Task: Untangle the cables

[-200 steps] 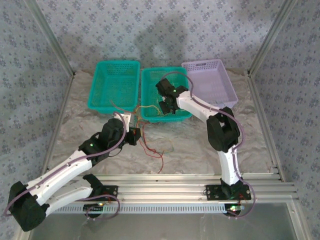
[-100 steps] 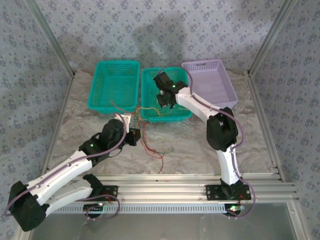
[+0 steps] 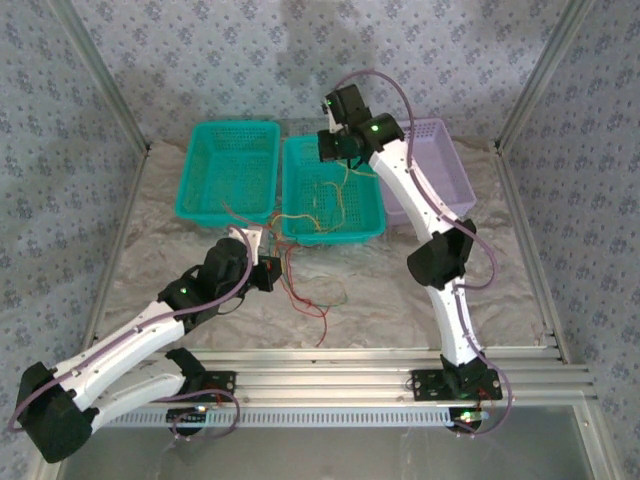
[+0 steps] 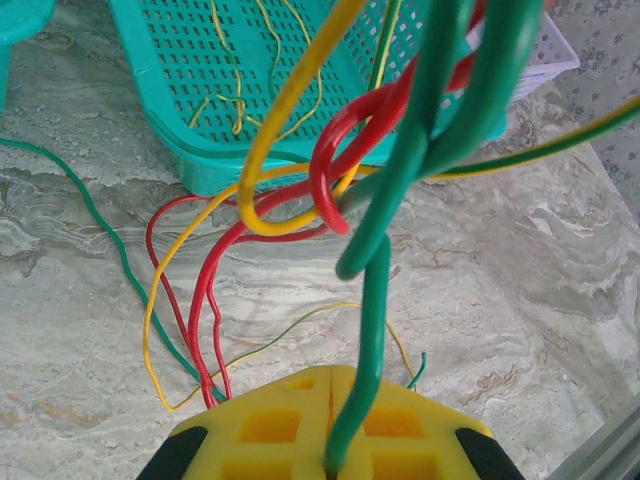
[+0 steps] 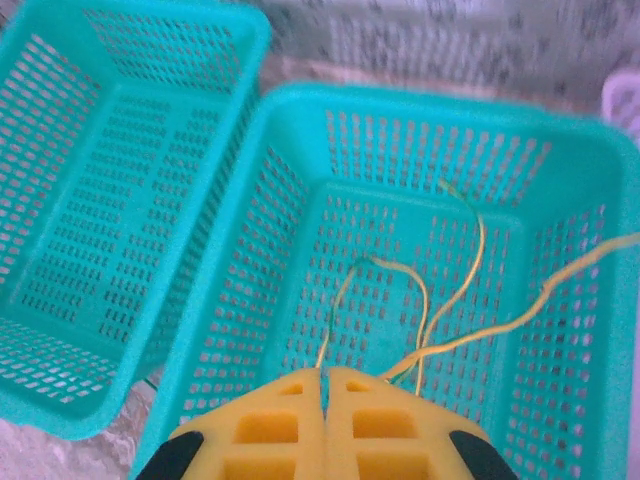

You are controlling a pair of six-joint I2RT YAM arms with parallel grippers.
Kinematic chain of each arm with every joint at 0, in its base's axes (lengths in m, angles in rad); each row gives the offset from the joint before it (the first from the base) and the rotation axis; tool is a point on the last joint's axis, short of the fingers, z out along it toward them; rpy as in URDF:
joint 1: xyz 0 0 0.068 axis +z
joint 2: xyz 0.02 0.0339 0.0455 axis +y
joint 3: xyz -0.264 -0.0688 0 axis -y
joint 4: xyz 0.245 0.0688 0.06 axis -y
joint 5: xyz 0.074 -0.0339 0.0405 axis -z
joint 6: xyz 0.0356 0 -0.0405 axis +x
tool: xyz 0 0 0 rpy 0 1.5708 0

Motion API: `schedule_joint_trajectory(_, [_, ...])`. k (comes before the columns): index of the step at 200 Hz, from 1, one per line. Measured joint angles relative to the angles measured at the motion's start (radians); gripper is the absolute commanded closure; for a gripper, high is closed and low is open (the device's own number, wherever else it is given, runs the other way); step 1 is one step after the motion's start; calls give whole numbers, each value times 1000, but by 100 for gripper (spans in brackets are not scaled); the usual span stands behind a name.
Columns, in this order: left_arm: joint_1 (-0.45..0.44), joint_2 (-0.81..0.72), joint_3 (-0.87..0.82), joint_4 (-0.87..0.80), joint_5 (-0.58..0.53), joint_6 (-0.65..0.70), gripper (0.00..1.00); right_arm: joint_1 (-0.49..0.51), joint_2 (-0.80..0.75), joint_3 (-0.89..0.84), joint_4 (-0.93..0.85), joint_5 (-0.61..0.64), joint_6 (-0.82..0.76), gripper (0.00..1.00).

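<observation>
Left gripper [image 4: 330,375] is pressed shut, with the green cable [image 4: 375,300] pinched in the seam between its yellow pads [image 4: 270,425]. It sits well above the table [image 3: 400,300], just off the near-left corner of the middle teal basket [image 3: 335,237]. Red, green and yellow cables [image 3: 305,295] are knotted just past its tips. Loose loops lie on the table toward the near edge, apart from the aluminium rail [image 3: 380,375].

Right gripper [image 5: 325,375] is high over the middle basket's far rim, pads pressed together. Yellow-orange strands [image 5: 470,270] rise from the basket floor to its tips, so it looks like a pinch on them.

Left teal basket [image 3: 200,200] sits just beside the middle one, rims close. Lilac basket [image 3: 455,180] is at the far right, partly behind the right arm. Open marbled surface runs from the tangle to the table's right edge, under the right elbow.
</observation>
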Motion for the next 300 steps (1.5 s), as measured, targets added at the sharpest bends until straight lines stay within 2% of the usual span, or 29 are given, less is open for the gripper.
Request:
schedule_joint_trajectory(46, [0, 0, 0, 0, 3, -6, 100, -16, 61, -60, -11, -132, 113, 100])
schedule_joint_trajectory(77, [0, 0, 0, -1, 3, -6, 100, 13, 61, -126, 26, -203, 159, 100])
schedule_joint_trajectory(120, [0, 0, 0, 0, 5, -6, 100, 45, 77, -111, 68, -258, 216, 100])
schedule_joint_trajectory(145, [0, 0, 0, 0, 11, -6, 100, 17, 172, -15, 84, -269, 235, 100])
schedule_joint_trajectory(164, [0, 0, 0, -1, 16, -6, 100, -6, 265, 47, 93, -270, 245, 100])
schedule_joint_trajectory(204, [0, 0, 0, -1, 20, -6, 100, -33, 379, 62, 111, -220, 245, 100])
schedule_joint_trajectory(278, [0, 32, 0, 0, 26, -6, 100, -2, 447, 116, 141, -98, 176, 100])
schedule_joint_trajectory(300, [0, 43, 0, 0, 26, -6, 100, 1, 451, 116, 144, -95, 165, 100])
